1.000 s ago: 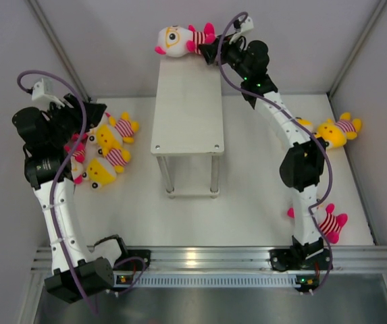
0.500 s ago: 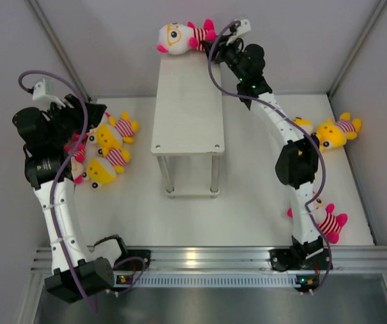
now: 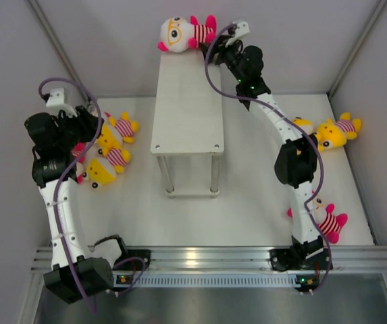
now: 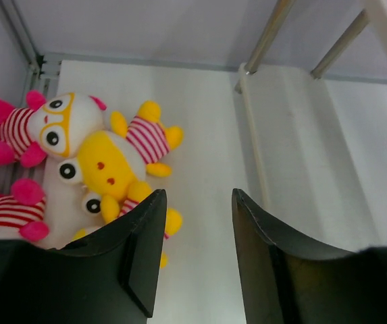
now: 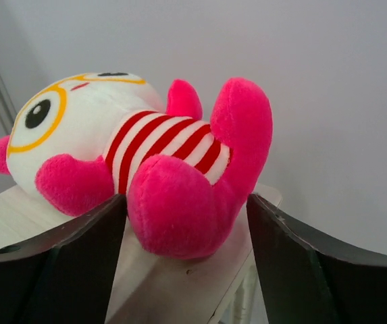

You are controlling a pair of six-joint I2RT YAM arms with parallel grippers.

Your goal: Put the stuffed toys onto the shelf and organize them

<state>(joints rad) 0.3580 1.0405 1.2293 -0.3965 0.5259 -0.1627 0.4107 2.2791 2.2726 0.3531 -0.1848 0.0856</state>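
Note:
The white shelf stands mid-table. A white-headed toy with pink limbs lies on its side at the shelf's far end; it also shows in the right wrist view. My right gripper is open, its jaws either side of the toy's pink leg, with a gap on the right side. My left gripper is open and empty, above the table beside a pile of toys: a yellow one and a white-headed one.
A yellow toy lies at the right wall. A pink-limbed toy lies by the right arm's base. The pile sits left of the shelf. The shelf's legs and lower tier are right of my left gripper.
The toy on the shelf shifted slightly toward the far edge, with the right gripper barely moving. The left wrist swung a little right, toward the pile.

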